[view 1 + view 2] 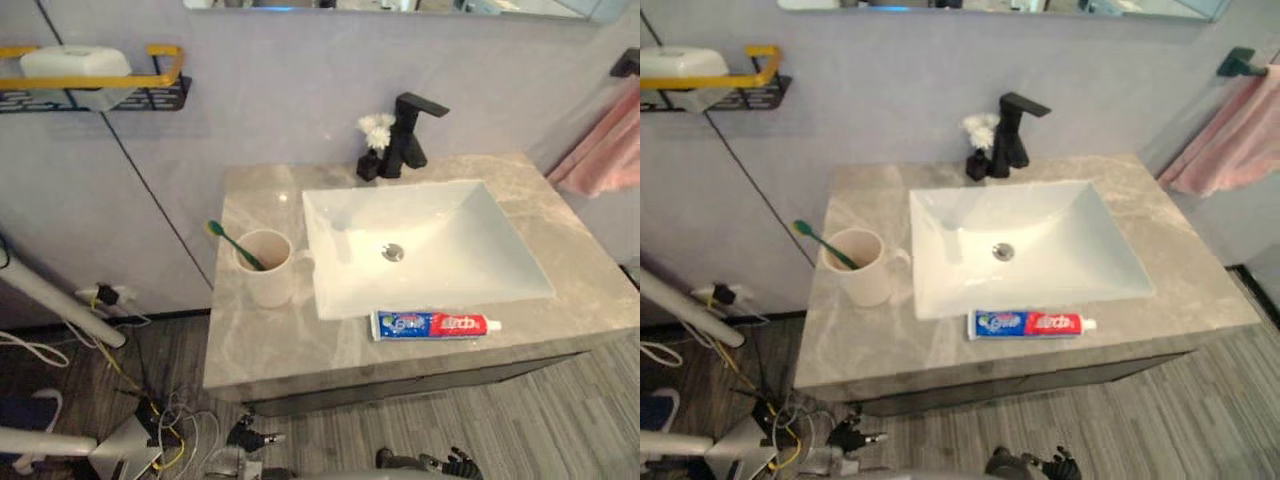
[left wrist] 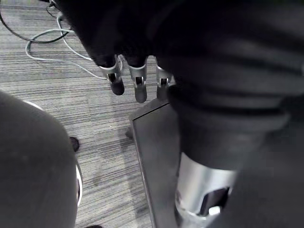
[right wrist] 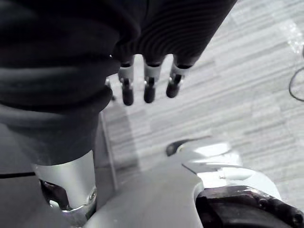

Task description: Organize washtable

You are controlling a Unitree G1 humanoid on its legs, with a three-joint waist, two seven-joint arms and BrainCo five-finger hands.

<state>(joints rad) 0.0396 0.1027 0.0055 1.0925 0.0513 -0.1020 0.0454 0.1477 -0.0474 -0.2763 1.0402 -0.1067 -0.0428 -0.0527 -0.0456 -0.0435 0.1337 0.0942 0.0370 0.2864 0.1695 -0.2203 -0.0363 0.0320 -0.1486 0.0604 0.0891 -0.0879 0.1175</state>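
on the grey marble counter [image 1: 260, 350]: 1 cup, 1 toothbrush, 1 toothpaste tube, 1 basin, 1 tap, 1 small vase. cream cup [image 1: 268, 275] stands upright just left of the white rectangular basin [image 1: 450, 240], handle twd the basin. green toothbrush [image 1: 232, 243] sits in the cup, leaning out to the left. toothpaste tube [image 1: 435, 325] is blue, red & white; it lies flat along the basin's front rim, just beside it, white cap pointing right, near the counter's front edge. black tap [image 1: 410, 135] stands behind the basin at the wall, w/ a small dark vase of white flowers [image 1: 374, 140] touching or just beside it on the left. on the wall: 1 black-and-yellow shelf [image 1: 150, 95] up left w/ 1 white soap box [image 1: 75, 62] on it, 1 pink towel [image 1: 610, 150] hanging far right. both hands are low, over the striped grey floor [image 2: 71, 95]: left hand [image 2: 139, 85] fingers straight, holding nothing; right hand [image 3: 148, 88] same, fingers straight & empty.
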